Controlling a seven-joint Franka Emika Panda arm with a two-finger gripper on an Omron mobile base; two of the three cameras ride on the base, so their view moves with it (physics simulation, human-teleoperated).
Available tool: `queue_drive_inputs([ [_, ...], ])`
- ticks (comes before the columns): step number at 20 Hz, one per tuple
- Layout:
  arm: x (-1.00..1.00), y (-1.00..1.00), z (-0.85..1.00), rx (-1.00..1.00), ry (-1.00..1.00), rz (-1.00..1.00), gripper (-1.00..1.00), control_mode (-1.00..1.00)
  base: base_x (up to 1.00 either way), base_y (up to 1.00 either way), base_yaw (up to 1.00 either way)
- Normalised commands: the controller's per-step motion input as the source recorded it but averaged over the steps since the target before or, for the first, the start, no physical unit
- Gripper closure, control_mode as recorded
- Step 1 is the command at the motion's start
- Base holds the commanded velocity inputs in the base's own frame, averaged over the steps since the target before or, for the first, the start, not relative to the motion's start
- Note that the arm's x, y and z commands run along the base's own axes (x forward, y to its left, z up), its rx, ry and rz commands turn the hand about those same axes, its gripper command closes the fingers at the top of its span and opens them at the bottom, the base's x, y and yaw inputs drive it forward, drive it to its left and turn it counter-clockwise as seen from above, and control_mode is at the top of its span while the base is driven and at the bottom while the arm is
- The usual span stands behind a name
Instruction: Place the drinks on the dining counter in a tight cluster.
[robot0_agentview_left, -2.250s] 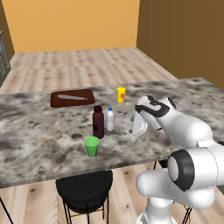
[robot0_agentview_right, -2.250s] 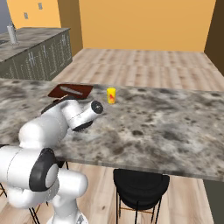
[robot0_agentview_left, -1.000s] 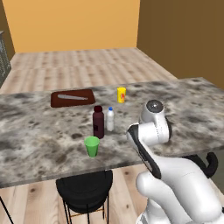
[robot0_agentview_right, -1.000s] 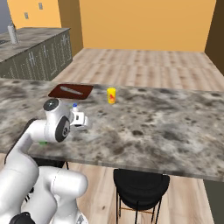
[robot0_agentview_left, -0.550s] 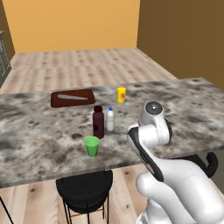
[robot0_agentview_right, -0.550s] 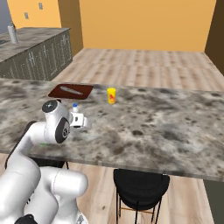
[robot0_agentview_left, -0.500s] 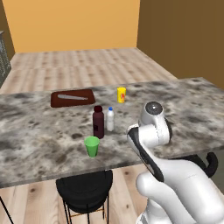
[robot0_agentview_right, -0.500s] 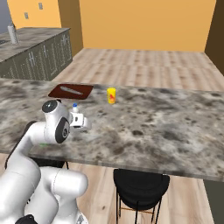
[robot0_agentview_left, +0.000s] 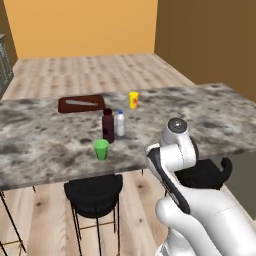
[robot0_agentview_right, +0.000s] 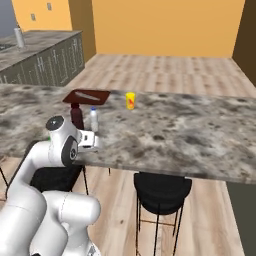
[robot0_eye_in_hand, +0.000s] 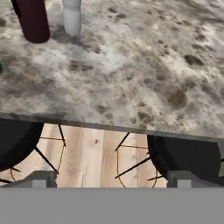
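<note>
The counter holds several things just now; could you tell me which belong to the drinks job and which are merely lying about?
Belong to the job:
- maroon bottle
- water bottle
- green cup
- dining counter
- gripper, open and holding nothing

Just lying about:
- yellow cup
- brown board
- bar stools

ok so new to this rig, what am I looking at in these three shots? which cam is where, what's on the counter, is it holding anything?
A white robot arm in a rendered kitchen. Two shots come from cameras behind it, to its left and right; the third looks along its hand.

On the marbled dining counter: a maroon bottle beside a small water bottle, a green cup, a yellow cup and a dark board. Black stools stand below.

The gripper has its fingers wide apart, holding nothing.
</note>
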Motion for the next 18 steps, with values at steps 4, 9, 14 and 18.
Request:
queue_drive_inputs([
  [4,0.00,0.00,0.00,0.00,0.00,0.00,-1.00,1.00,-0.65,0.17,0.13],
  [9,0.00,0.00,0.00,0.00,0.00,0.00,-1.00,1.00,-0.22,0.86,0.03],
  [14,0.00,0.00,0.00,0.00,0.00,0.00,-1.00,1.00,0.00,0.89,-0.02],
  [18,0.00,0.00,0.00,0.00,0.00,0.00,-1.00,1.00,0.01,0.89,-0.02],
])
